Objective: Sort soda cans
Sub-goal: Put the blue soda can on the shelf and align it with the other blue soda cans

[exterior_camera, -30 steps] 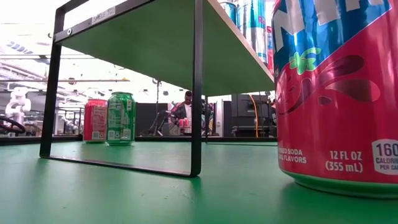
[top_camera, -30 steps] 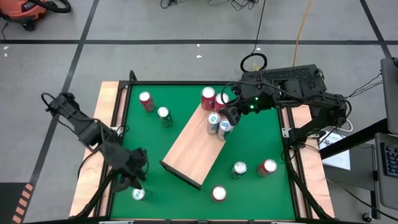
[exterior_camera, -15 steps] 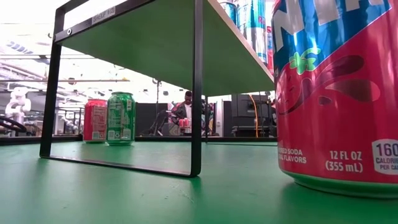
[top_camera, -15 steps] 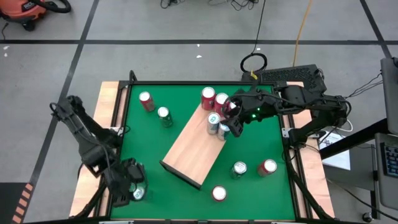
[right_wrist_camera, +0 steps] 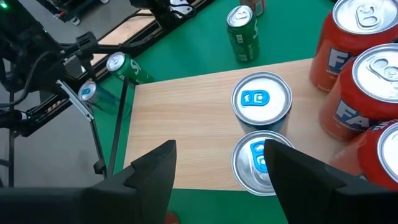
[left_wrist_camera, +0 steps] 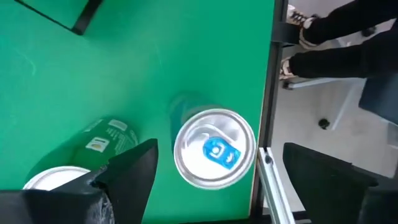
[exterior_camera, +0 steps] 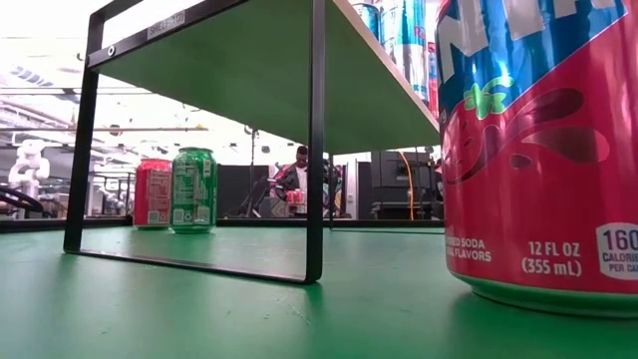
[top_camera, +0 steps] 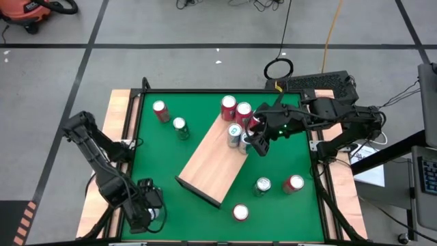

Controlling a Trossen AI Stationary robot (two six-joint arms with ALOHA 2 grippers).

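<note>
A green table [top_camera: 205, 130] is seen from above, with a wooden board [top_camera: 208, 162] lying diagonally across its middle. 2 blue-tab cans [right_wrist_camera: 261, 99] stand on the board's far end, with 3 red cans [top_camera: 229, 104] just beside them. The right gripper [top_camera: 258, 145] is held over these blue-tab cans, fingers spread and empty. At the near left corner, the left gripper [top_camera: 147, 213] is spread wide above a blue-tab can [left_wrist_camera: 214, 155] without pinching it; a green can [left_wrist_camera: 99, 140] stands beside. Other cans are scattered: 2 far left, 3 near right.
</note>
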